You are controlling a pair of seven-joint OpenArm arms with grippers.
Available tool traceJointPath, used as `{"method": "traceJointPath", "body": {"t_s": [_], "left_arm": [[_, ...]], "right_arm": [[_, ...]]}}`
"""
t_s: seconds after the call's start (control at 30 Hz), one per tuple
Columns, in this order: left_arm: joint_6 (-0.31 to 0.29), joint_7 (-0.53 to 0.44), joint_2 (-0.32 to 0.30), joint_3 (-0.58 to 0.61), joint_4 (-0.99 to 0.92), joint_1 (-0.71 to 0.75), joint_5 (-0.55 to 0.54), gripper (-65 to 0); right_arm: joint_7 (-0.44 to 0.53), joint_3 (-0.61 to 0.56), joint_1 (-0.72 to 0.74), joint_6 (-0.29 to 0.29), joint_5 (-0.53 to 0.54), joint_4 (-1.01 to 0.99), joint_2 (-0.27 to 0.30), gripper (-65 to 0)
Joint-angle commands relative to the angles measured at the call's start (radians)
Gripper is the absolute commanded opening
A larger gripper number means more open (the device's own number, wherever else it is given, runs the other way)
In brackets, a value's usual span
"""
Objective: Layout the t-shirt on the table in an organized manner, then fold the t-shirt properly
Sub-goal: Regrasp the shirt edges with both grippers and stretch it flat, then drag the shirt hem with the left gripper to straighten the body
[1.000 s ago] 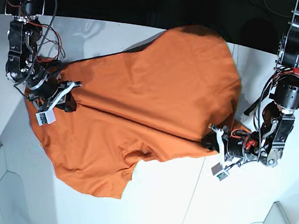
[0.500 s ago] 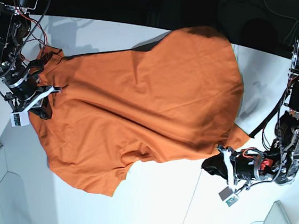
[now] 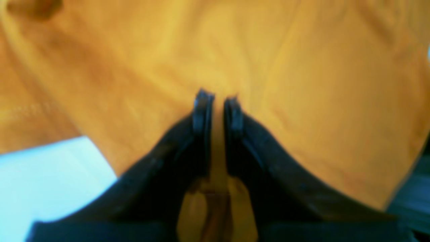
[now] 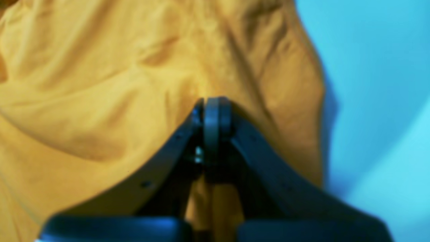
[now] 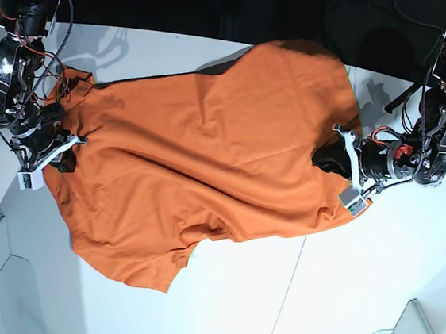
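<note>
The t-shirt [image 5: 207,165] is a plain bright orange garment spread wide across the middle of the white table [image 5: 257,298], its cloth soft and matte with shallow creases running across it. Its outline is uneven: a rounded lobe reaches the table's far edge, a broad flap hangs toward the near side with a curved notch in its hem, and one end tapers toward each arm. In the left wrist view a stitched hem line shows faintly on the fabric [image 3: 302,67] beside a patch of bare tabletop [image 3: 43,181]. The left gripper [image 5: 334,156] has its dark, curved fingers [image 3: 201,111] drawn nearly together with nothing pinched between them. The right gripper [image 5: 63,158] is fully closed, its pads pressed tight together at the shirt's edge, with bunched, wrinkled fabric [image 4: 100,84] gathered around the tips and cloth showing behind the fingers. The tabletop is smooth and flat, crossed by a thin dark seam [image 5: 288,293]. Compared with half a second ago, the left gripper has moved up and away from the near side, passing empty over the shirt, whose corner still lies where it was; the right gripper has shifted only slightly.
</note>
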Motion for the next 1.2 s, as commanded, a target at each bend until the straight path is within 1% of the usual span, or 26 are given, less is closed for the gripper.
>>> {"method": "traceJointPath", "body": {"t_s": [0.0, 0.07, 0.1, 0.27, 0.47, 0.6, 0.7, 0.8, 0.87, 0.97, 1.03, 1.1, 1.17], "left_arm": [[0.019, 0.016, -0.009, -0.001, -0.005, -0.004, 0.105, -55.5], [0.019, -0.047, -0.008, -0.001, -0.023, -0.016, 0.216, -55.5], [0.019, -0.071, -0.009, -0.001, -0.035, -0.031, 0.251, -55.5], [0.019, -0.102, 0.002, -0.001, -0.159, -0.168, 0.355, -55.5], [0.019, -0.146, 0.026, -0.001, -0.369, -0.349, 0.401, -55.5], [0.06, -0.141, 0.038, -0.001, -0.43, -0.426, 0.394, -55.5], [0.062, -0.097, 0.037, -0.001, -0.426, -0.449, 0.336, -55.5], [0.019, -0.019, 0.037, -0.001, -0.39, -0.452, 0.219, -55.5], [0.019, 0.032, 0.034, -0.001, -0.352, -0.444, 0.121, -55.5], [0.019, 0.064, 0.014, -0.001, -0.272, -0.418, -0.008, -55.5], [0.019, 0.071, -0.013, -0.001, -0.208, -0.389, -0.058, -55.5], [0.019, 0.086, -0.042, -0.001, -0.14, -0.351, -0.094, -55.5], [0.019, 0.1, -0.069, -0.001, -0.076, -0.301, -0.105, -55.5]], "right_arm": [[0.024, 0.006, 0.024, 0.012, 0.013, 0.014, 0.012, -65.0], [0.025, 0.006, 0.019, 0.011, 0.013, 0.014, 0.013, -65.0], [0.022, 0.006, 0.016, 0.011, 0.012, 0.014, 0.015, -65.0], [-0.016, 0.007, 0.013, 0.011, 0.014, 0.014, 0.023, -65.0], [-0.017, 0.007, 0.013, 0.011, 0.083, 0.014, 0.023, -65.0], [-0.017, 0.014, 0.014, 0.011, 0.112, 0.018, 0.022, -65.0], [-0.017, 0.035, 0.014, 0.012, 0.145, 0.031, 0.019, -65.0], [-0.039, 0.078, 0.013, 0.016, 0.172, 0.056, 0.017, -65.0], [-0.087, 0.119, 0.013, 0.016, 0.2, 0.08, 0.017, -65.0], [-0.188, 0.201, 0.013, 0.02, 0.266, 0.114, 0.017, -65.0], [-0.254, 0.266, 0.012, 0.05, 0.319, 0.129, 0.017, -65.0], [-0.302, 0.327, -0.004, 0.057, 0.386, 0.145, 0.018, -65.0], [-0.331, 0.373, -0.038, 0.068, 0.454, 0.161, 0.018, -65.0]]}}
